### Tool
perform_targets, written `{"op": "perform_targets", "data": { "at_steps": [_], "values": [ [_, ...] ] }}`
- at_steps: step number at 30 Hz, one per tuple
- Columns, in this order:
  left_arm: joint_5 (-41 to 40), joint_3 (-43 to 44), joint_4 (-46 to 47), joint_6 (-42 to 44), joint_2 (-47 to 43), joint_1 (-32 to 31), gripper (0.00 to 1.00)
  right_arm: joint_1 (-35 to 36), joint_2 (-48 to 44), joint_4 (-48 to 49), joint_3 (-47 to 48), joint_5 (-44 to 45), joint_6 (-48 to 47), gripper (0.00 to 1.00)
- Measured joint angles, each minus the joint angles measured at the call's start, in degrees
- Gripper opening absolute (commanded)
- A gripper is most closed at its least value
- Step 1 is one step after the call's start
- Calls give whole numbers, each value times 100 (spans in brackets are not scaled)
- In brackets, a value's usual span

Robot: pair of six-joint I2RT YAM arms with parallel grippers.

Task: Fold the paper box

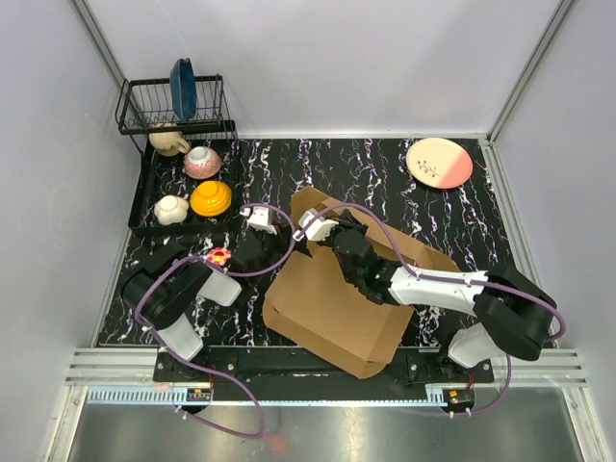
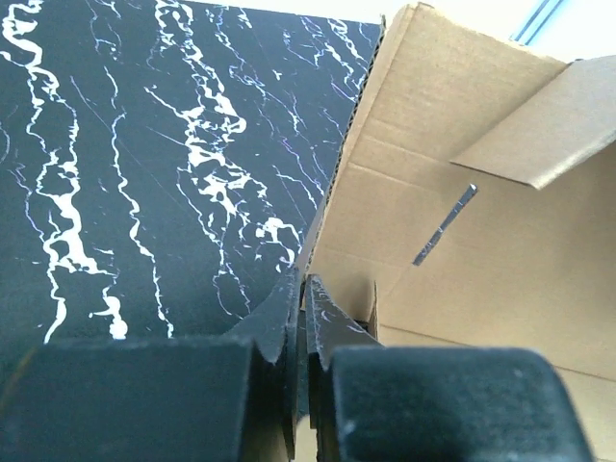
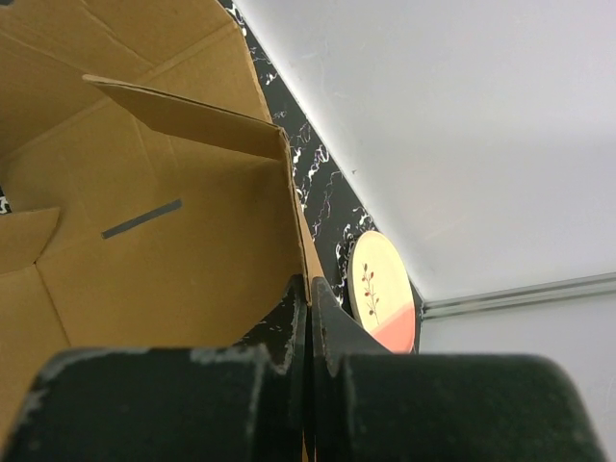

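The paper box [image 1: 332,308] lies partly folded at the middle of the black marbled desk [image 1: 385,168], its base flat and one wall raised toward the upper part of the overhead frame. The left claw [image 2: 300,306] is clenched on that wall's left edge, with cardboard pinched between its fingers. The right claw [image 3: 308,300] is likewise clenched on a cardboard edge. A pink plate [image 1: 439,163] sits at the upper right, well apart, and a yellow bowl [image 1: 211,198] at the upper left.
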Motion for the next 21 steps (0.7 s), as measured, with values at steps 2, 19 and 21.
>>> {"op": "perform_targets", "data": {
  "at_steps": [2,19,21],
  "values": [
    [103,-37,-98,-81,-103,-2,0,-9,39,9,7,26,-22,0],
    [317,-197,-164,-393,-647,-138,0,-31,374,-201,-31,407,-155,0],
    [304,-223,-109,-400,-645,-144,0,-20,374,-149,-42,442,-269,0]
  ]
}}
